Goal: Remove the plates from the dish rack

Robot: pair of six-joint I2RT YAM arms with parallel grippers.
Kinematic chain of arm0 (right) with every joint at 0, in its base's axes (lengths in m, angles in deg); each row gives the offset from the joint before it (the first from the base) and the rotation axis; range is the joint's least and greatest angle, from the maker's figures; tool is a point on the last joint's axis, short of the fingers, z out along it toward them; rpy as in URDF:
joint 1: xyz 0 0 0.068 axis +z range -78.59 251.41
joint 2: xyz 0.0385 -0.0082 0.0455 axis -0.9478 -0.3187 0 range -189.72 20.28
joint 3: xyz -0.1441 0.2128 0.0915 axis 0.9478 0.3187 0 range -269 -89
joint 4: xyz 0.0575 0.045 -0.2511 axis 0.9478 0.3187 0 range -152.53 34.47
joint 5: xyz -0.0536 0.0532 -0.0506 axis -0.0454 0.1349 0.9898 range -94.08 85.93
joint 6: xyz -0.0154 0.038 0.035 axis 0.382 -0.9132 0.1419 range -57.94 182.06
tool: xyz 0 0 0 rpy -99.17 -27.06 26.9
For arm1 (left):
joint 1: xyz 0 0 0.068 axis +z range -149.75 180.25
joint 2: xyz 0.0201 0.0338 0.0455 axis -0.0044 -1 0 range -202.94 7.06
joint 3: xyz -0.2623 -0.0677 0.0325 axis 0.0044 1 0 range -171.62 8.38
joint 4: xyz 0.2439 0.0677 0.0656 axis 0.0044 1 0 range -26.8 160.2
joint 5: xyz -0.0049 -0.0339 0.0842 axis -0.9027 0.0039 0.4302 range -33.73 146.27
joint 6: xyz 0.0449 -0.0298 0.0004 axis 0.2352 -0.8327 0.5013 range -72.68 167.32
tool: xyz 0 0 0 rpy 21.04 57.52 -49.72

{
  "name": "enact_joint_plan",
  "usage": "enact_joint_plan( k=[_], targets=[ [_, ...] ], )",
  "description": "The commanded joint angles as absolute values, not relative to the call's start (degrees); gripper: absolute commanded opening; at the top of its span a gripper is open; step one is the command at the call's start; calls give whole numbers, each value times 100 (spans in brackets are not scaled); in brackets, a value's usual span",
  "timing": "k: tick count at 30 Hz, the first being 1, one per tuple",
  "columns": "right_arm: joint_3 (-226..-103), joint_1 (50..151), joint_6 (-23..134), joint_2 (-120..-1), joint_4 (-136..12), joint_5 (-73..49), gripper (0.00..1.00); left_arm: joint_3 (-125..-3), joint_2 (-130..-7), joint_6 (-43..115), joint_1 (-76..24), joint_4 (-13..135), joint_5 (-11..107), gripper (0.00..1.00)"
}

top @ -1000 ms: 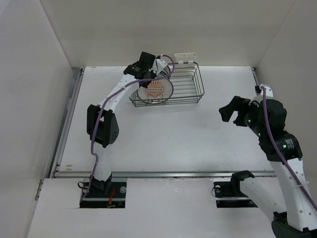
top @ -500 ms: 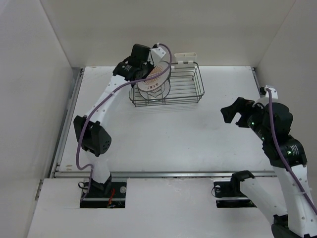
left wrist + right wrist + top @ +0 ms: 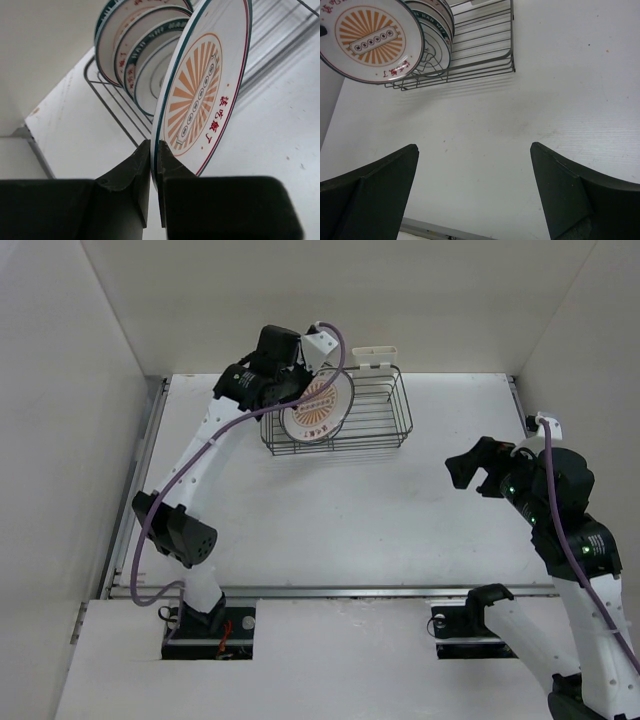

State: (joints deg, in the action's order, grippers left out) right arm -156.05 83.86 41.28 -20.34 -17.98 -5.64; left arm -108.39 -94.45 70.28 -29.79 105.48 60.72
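- Lifted since a second ago, the sunburst plate (image 3: 318, 408) now hangs above the dish rack (image 3: 480, 57), other plates (image 3: 115, 50) still racked.
- Left gripper (image 3: 154, 148) pinches its rim; right gripper (image 3: 474, 150) gapes empty.

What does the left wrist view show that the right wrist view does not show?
Only the left wrist view: the left fingers pinching the rim of the sunburst plate. Only the right wrist view: the right fingers, wide apart and empty, above the table. Both: that plate, the other plates behind it, and the dish rack.
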Motion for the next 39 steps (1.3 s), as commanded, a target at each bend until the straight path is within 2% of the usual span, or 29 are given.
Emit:
enact_joint_plan(
  k=[1, 9, 11, 17, 21, 26, 29, 34, 39],
  targets=[
    [-15773, 8398, 4131, -2041, -1938, -645, 99, -11177, -8857, 6709, -2981, 11038, 5287, 0],
    [-15519, 8398, 3886, -2164, -2061, -759, 99, -9458, -8452, 7121, -2981, 12173, 2002, 0],
    [-15414, 8398, 3885, -2234, -2131, -873, 99, -9113, -8452, 7446, -2981, 12314, 1805, 0],
    [-15247, 8398, 3701, -2515, -2421, -1163, 99, -8321, -8715, 8000, -2981, 12717, 2155, 0],
    [-15115, 8398, 3499, -2744, -2868, -1278, 99, -7952, -8716, 8107, -2517, 12588, 2400, 0],
    [-15237, 8529, 3332, -3692, -3623, -1532, 96, -7398, -8654, 8334, -2041, 12253, 3191, 0],
    [-15798, 8767, 3410, -4559, -3809, -1191, 95, -7257, -8716, 8475, -1707, 12051, 3534, 0],
    [-17133, 9223, 4086, -6178, -3827, -742, 86, -7195, -8996, 8476, -1382, 11612, 4219, 0],
    [-18381, 9620, 4772, -7636, -3949, -213, 85, -7195, -9436, 8212, -1180, 11312, 4915, 0]
  ],
)
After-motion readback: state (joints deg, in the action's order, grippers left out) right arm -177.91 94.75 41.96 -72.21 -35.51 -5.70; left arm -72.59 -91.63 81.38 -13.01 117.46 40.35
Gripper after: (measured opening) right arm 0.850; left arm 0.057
